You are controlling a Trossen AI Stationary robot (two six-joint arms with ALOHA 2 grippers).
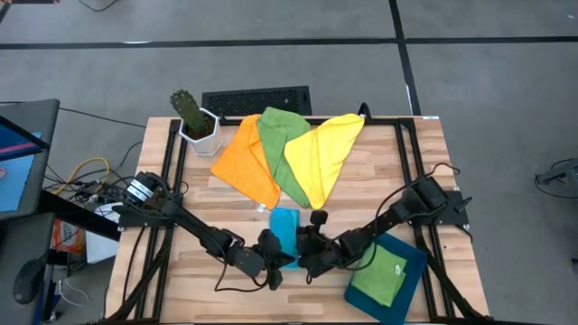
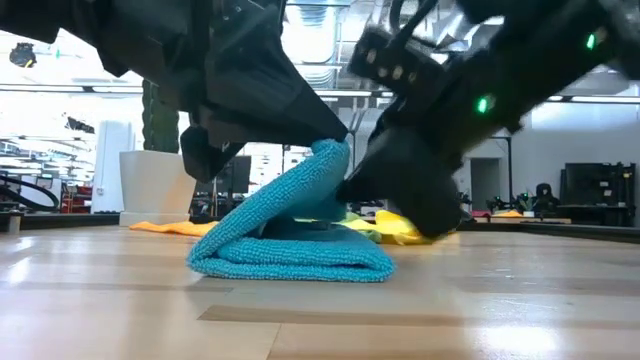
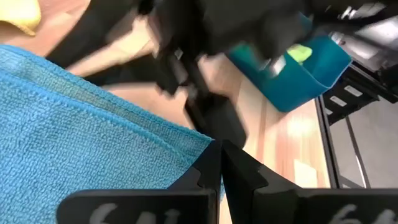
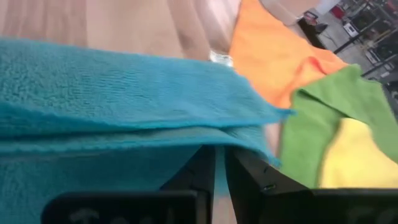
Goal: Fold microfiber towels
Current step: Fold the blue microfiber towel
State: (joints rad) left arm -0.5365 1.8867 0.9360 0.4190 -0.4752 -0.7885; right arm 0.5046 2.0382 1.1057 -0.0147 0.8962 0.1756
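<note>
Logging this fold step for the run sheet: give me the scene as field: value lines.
left gripper: shut on blue towel
right gripper: part open at blue towel
blue towel: folded over on the table, near front centre, one edge lifted
unfolded pile: orange towel, green towel, yellow towel, overlapping at table rear
tray: front right, folded green towel inside

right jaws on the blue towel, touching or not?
Touching. In the right wrist view the right gripper has its jaws slightly open at the edge of the blue towel; the low view shows a raised fold of the towel between both grippers.
</note>
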